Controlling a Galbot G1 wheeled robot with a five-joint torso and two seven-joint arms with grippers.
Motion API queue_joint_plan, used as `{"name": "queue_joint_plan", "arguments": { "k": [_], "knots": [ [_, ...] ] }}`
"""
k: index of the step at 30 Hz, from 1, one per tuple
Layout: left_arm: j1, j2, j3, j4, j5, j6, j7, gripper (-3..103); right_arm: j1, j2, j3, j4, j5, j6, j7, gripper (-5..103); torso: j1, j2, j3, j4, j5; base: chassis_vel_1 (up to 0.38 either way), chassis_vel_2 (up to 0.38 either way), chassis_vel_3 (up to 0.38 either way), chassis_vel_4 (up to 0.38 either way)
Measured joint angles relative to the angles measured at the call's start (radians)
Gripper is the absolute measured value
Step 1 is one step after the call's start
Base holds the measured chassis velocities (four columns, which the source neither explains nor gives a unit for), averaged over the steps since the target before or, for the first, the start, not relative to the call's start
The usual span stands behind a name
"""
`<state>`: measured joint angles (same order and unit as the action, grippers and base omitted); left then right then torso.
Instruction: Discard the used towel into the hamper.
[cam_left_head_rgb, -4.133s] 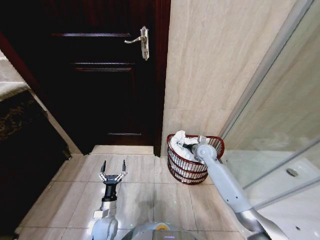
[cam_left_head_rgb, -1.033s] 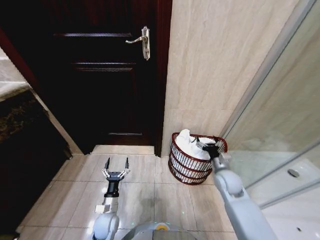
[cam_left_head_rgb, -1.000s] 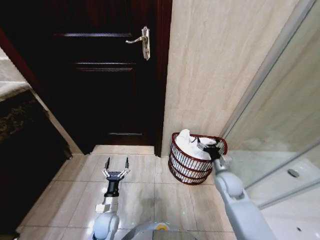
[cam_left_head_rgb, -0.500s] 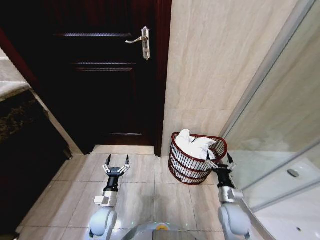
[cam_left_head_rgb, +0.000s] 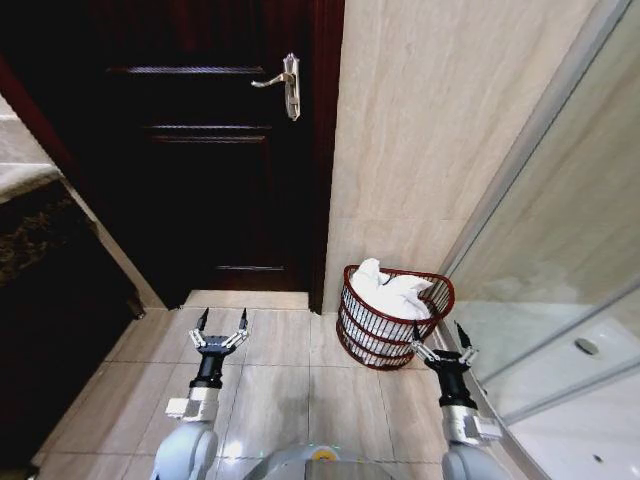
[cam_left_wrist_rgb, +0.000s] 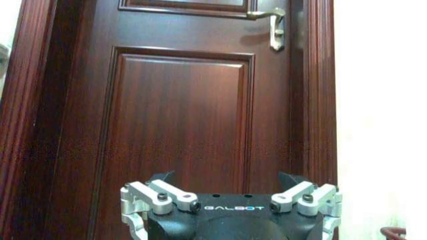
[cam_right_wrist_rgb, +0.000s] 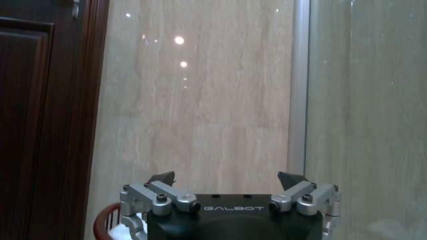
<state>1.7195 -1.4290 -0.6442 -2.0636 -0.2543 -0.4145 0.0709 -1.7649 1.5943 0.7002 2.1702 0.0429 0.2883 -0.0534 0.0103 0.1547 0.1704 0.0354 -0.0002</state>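
Resting in the hamper at the floor's far edge against the wall, the white towel lay just forward-left of the right gripper, the nearer one, spread wide, empty. Left gripper hung open, empty, before the door.

Even, bright light on the beige wall; the door sinks into deep shadow. Lamp glints dot the wall in the right wrist view. Straight edges stay straight.
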Motion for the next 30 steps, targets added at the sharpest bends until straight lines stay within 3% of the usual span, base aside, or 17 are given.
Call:
{"name": "queue_joint_plan", "arguments": {
  "k": [7, 14, 21, 30],
  "knots": [
    [0.014, -0.013, -0.002, -0.034, 0.015, 0.002, 0.000, 100, 0.035, -0.010, -0.017, 0.031, -0.018, -0.058, 0.024, 100, 0.003, 0.009, 0.006, 0.0001, 0.0001, 0.000, 0.000, 0.000, 0.000],
    [0.015, -0.011, -0.006, -0.035, 0.017, 0.002, -0.004, 100, 0.036, -0.004, -0.026, 0.035, -0.029, -0.065, 0.027, 100, 0.008, 0.028, 0.020, 0.0000, 0.0002, 0.000, 0.000, 0.000, 0.000],
    [0.008, -0.016, -0.028, -0.025, 0.118, 0.013, -0.041, 100, 0.023, -0.037, -0.026, 0.034, -0.058, -0.077, 0.026, 100, 0.016, 0.054, 0.036, 0.0001, 0.0001, 0.000, 0.000, 0.000, 0.000],
    [0.003, -0.017, -0.017, -0.037, 0.124, 0.054, -0.062, 100, 0.025, -0.026, -0.034, 0.020, -0.070, -0.087, 0.036, 100, 0.022, 0.072, 0.049, 0.0000, 0.0001, 0.000, 0.000, 0.000, 0.000]
  ]
}}
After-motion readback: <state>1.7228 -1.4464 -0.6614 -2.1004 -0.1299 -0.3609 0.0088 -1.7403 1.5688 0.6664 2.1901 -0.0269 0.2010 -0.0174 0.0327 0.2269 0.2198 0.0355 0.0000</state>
